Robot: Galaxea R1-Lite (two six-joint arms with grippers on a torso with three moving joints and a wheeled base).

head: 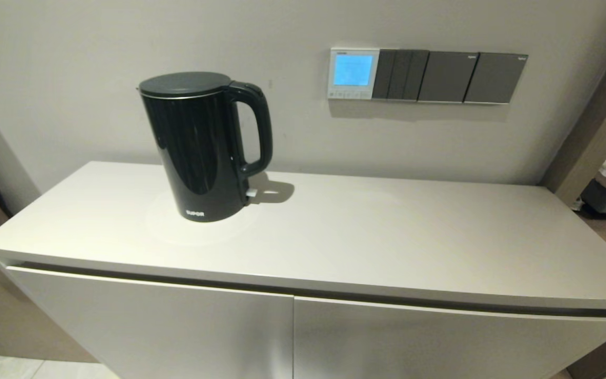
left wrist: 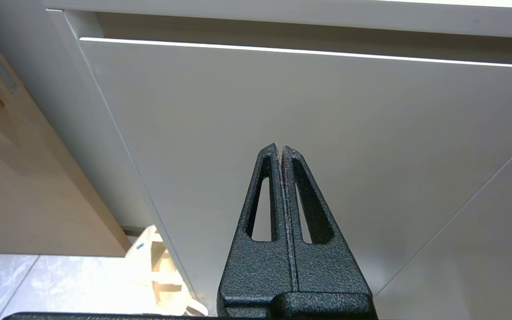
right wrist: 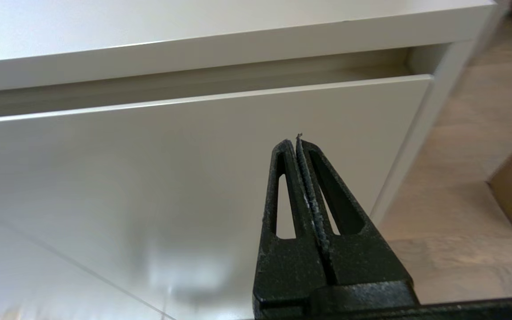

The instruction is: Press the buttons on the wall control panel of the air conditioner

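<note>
The air conditioner's wall control panel is a small white-framed square with a glowing light-blue screen, on the wall above the cabinet's back edge. The buttons are a row of tiny pale keys along its lower edge. Neither gripper shows in the head view. My left gripper is shut and empty, low in front of the cabinet's left door. My right gripper is shut and empty, low in front of the cabinet's right door.
Dark grey switch plates run to the right of the panel. A black electric kettle stands on the white cabinet top, left of the panel. The cabinet doors face me below. A doorway opens at the far right.
</note>
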